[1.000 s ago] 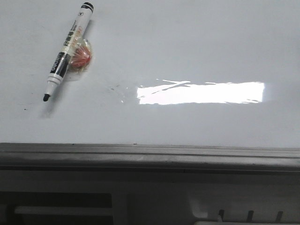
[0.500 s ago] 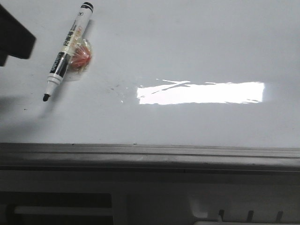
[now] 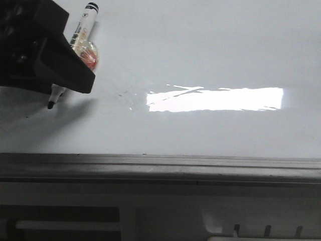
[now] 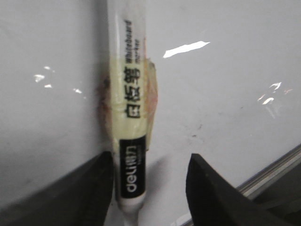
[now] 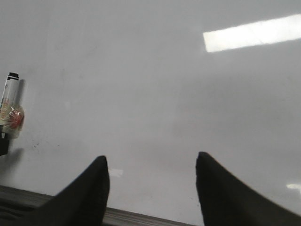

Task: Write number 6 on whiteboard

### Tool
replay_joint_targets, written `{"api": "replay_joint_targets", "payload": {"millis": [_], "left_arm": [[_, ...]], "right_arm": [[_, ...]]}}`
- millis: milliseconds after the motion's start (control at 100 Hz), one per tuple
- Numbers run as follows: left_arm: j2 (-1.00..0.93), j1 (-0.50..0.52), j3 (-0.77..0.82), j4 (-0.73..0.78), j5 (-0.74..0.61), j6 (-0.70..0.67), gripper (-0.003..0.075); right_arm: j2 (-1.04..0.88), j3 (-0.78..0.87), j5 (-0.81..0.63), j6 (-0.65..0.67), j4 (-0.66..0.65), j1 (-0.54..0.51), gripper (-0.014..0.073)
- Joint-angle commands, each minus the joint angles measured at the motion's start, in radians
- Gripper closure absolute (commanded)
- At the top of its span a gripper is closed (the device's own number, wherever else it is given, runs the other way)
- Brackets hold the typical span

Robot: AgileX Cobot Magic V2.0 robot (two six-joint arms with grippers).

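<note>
The whiteboard (image 3: 210, 55) lies flat and glossy, and the number 6 is out of view. A white and black marker (image 3: 86, 21) lies on it at the far left, bare black tip (image 3: 50, 104) pointing toward the rail. My left gripper (image 4: 149, 161) is open and straddles the marker (image 4: 129, 117), whose barrel lies close beside one finger (image 4: 94, 188). From the front, the left arm's dark housing (image 3: 42, 57) covers the marker's middle. My right gripper (image 5: 151, 162) hangs open over bare board (image 5: 150, 84), with the marker (image 5: 10, 99) far off to one side.
Yellowish tape and a red lump (image 3: 89, 59) cling to the marker's barrel. A grey metal rail (image 3: 160, 165) runs along the board's near edge. A bright rectangular light reflection (image 3: 215, 99) sits mid-board, with faint smudges (image 3: 125, 94) beside it.
The left arm came in from the left edge and moved right over the marker, now hiding its middle. The marker itself has not shifted.
</note>
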Motion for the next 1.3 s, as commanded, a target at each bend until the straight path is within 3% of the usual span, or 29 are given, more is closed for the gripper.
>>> {"api": "replay_joint_targets", "payload": {"millis": [0, 140, 310, 420, 490, 660, 770, 840, 990, 1290], "left_arm": [[0.007, -0.005, -0.034, -0.015, -0.09, -0.001, 0.0399], [0.032, -0.005, -0.034, -0.015, -0.118, -0.001, 0.0514], [0.03, -0.005, -0.034, -0.015, -0.109, -0.001, 0.0739], [0.001, -0.015, -0.037, -0.012, -0.068, -0.001, 0.0739], [-0.035, -0.035, -0.045, -0.003, -0.02, 0.042, 0.0739], [-0.135, -0.126, -0.098, -0.003, 0.192, 0.468, 0.0739], [-0.187, -0.2, -0.135, -0.003, 0.328, 0.742, 0.0739], [-0.203, -0.24, -0.147, -0.003, 0.377, 0.849, 0.0739], [-0.203, -0.281, -0.148, -0.003, 0.384, 0.89, 0.0739], [-0.195, -0.281, -0.148, -0.003, 0.385, 0.89, 0.0739]], "right_arm": [[0.019, -0.038, -0.068, -0.014, 0.0, -0.004, 0.0229], [0.019, -0.038, -0.066, -0.014, 0.0, -0.004, 0.0229], [0.019, -0.038, -0.049, -0.014, 0.0, -0.004, 0.0229], [0.019, -0.044, -0.028, -0.041, 0.012, -0.002, 0.0229], [0.019, -0.071, 0.019, -0.176, 0.046, 0.01, 0.0229], [0.087, -0.148, 0.112, -0.589, 0.254, 0.073, 0.0229], [0.187, -0.19, 0.155, -0.754, 0.353, 0.13, 0.0229], [0.261, -0.208, 0.159, -0.846, 0.419, 0.179, 0.0229], [0.426, -0.254, 0.155, -0.986, 0.516, 0.322, 0.0229], [0.659, -0.331, -0.027, -1.003, 0.516, 0.593, 0.0228]]}}
